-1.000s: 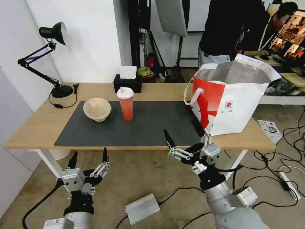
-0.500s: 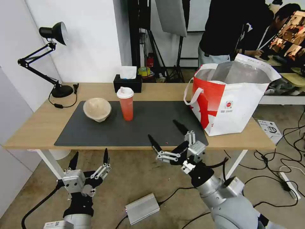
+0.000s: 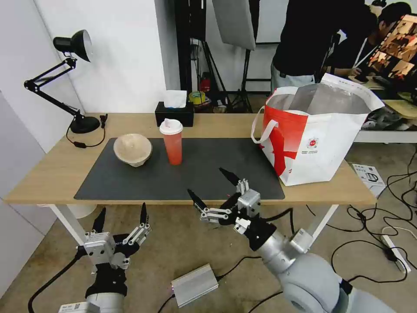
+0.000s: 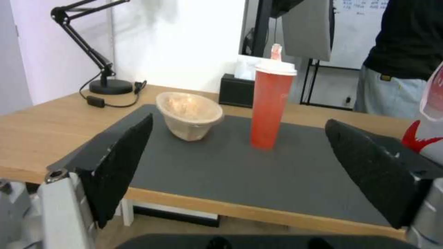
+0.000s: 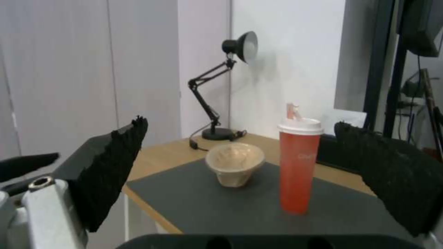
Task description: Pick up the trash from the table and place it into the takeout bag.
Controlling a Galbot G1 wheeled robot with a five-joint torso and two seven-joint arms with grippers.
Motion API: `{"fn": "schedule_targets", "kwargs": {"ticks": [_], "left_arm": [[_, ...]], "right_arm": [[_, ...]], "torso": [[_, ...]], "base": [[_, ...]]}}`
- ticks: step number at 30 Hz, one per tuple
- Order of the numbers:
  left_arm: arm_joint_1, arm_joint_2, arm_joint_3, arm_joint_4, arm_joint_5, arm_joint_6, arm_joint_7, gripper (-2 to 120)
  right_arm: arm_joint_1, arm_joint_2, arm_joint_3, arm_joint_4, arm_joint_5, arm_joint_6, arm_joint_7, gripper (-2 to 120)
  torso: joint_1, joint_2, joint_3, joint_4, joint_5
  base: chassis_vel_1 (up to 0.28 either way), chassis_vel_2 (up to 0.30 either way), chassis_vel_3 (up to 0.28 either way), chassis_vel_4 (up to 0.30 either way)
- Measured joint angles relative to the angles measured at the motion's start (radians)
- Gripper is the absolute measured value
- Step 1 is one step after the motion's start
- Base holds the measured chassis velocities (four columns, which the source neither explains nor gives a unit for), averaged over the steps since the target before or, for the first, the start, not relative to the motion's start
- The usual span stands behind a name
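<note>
We see the right gripper (image 3: 213, 188) at the near edge of the long light-wood table (image 3: 52, 169), its two black fingers spread wide with nothing between them. It sits over the near border of the large dark grey mat (image 3: 195, 171), pointing left and away from us. In the right wrist view, the tall red cup with the white lid (image 5: 299, 166) stands upright between the spread fingers, well beyond them, with the beige paper-pulp bowl (image 5: 235, 168) resting tilted on the mat to the cup's left.

The left gripper (image 3: 121, 217) is parked above table height, nearer than the table's near-left edge, fingers wide apart and empty.

On the mat, the cup (image 3: 172, 141) stands just right of the bowl (image 3: 133, 149); the two are apart. The large white-and-red insulated takeout bag (image 3: 321, 139) stands open at the table's right end, showing its silvery lining. A black tissue box (image 3: 174, 114) and a black desk lamp (image 3: 69, 78) occupy the far side.
</note>
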Motion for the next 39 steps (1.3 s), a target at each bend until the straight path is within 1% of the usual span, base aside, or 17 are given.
{"fn": "schedule_targets", "kwargs": {"ticks": [4, 5, 13, 20, 29, 33, 39], "left_arm": [[0.001, 0.0, -0.004, 0.0, 0.001, 0.001, -0.001, 100], [0.001, 0.0, -0.004, 0.0, 0.001, 0.001, -0.001, 100], [-0.006, -0.001, -0.004, 0.0, 0.001, 0.002, -0.003, 100], [-0.02, -0.001, -0.002, 0.0, 0.0, 0.004, -0.004, 100], [-0.035, 0.0, -0.002, 0.007, -0.004, 0.006, -0.005, 100], [-0.043, 0.0, 0.0, 0.021, -0.006, 0.006, -0.006, 100], [-0.044, 0.0, -0.001, 0.023, -0.007, 0.007, -0.006, 100]], "right_arm": [[0.054, 0.005, -0.01, -0.025, -0.001, -0.063, 0.037, 100], [0.054, 0.005, -0.01, -0.025, -0.001, -0.063, 0.037, 100], [0.132, 0.013, -0.032, -0.063, 0.018, -0.153, 0.08, 100], [0.175, 0.016, -0.061, -0.103, 0.055, -0.163, 0.082, 100], [0.243, 0.051, -0.095, -0.185, 0.063, -0.175, 0.082, 100], [0.284, 0.098, -0.118, -0.261, 0.061, -0.185, 0.083, 100], [0.315, 0.131, -0.128, -0.316, 0.06, -0.186, 0.084, 100]], "torso": [[0.0, 0.0, 0.0, 0.0, 0.0], [0.0, 0.0, 0.0, 0.0, 0.0], [0.0, 0.0, 0.0, 0.0, 0.0], [0.0, 0.0, 0.0, -0.0001, 0.0], [0.0, 0.0, 0.0, 0.0, 0.0], [0.0, 0.0, 0.0, 0.0, 0.0], [0.0, 0.0, 0.0, 0.0, 0.0]], "base": [[0.0, 0.0, 0.0, 0.0], [0.0, 0.0, 0.0, 0.0], [0.0, 0.0, 0.0, 0.0], [0.0, 0.0, 0.0, 0.0], [0.0, 0.0, 0.0, 0.0], [0.0, 0.0, 0.0, 0.0], [0.0, 0.0, 0.0, 0.0]]}}
